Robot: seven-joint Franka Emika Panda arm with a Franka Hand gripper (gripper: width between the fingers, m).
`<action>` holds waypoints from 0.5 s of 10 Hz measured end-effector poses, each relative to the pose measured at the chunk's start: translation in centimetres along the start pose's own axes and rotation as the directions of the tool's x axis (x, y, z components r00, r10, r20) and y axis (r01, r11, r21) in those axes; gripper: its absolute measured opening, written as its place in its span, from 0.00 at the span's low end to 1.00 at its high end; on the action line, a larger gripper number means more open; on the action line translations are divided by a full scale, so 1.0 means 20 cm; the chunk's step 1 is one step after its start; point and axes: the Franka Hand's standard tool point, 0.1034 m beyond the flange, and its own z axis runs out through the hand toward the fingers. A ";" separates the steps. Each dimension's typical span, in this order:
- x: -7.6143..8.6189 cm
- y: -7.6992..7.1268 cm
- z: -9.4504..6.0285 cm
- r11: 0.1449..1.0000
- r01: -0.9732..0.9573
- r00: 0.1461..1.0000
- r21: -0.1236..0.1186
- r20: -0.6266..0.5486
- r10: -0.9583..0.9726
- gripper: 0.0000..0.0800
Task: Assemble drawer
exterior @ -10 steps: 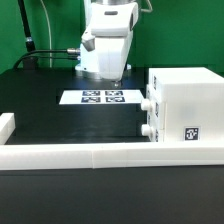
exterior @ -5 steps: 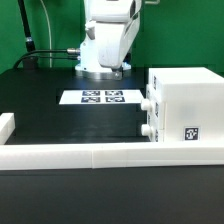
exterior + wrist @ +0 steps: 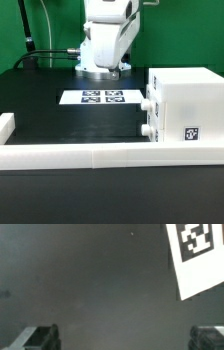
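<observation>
The white drawer housing (image 3: 182,107) stands at the exterior view's right with both trays slid in; two small round knobs (image 3: 146,103) face left and a square tag shows on its front side. My gripper (image 3: 117,71) hangs above bare table beside the marker board (image 3: 102,97), well left of the housing and touching nothing. In the wrist view my fingertips (image 3: 41,338) stand wide apart with only bare black table between them. The gripper is open and empty.
A long low white border wall (image 3: 100,155) runs along the front, with a raised end at the exterior view's left (image 3: 7,127). The marker board's corner shows in the wrist view (image 3: 198,258). Cables hang behind the arm.
My gripper has risen slightly. The drawer has not moved.
</observation>
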 end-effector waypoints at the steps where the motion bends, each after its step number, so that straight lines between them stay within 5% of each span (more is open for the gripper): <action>1: 0.03 -0.03 -0.01 0.997 -0.079 0.997 -0.016 0.002 0.079 0.81; 5: 0.08 -0.07 -0.02 0.988 -0.152 0.988 -0.022 0.005 0.153 0.81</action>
